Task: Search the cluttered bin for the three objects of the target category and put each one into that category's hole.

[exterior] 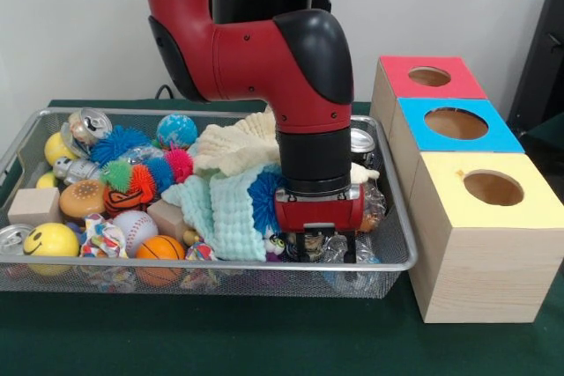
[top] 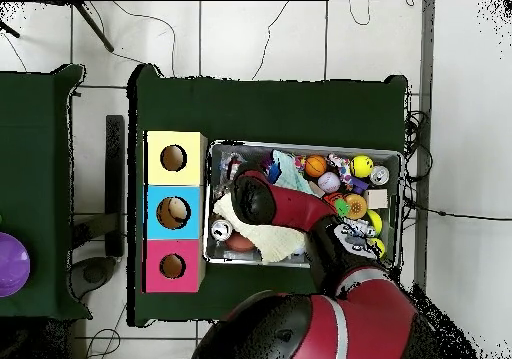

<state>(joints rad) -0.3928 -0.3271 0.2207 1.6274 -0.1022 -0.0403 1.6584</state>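
A wire mesh bin holds mixed clutter: balls such as a yellow smiley ball, a baseball and a small basketball, metal cans, wooden blocks, spiky rubber toys and cloths. My gripper is lowered into the bin's front right corner, among crinkled clear plastic and small items. Its tips are buried in the clutter. From overhead, the arm covers most of the gripper but not that corner of the bin.
Three wooden boxes stand in a row right of the bin, each with a round hole on top: red, blue, yellow. Overhead they are the yellow, blue and red boxes. Another can lies behind the arm.
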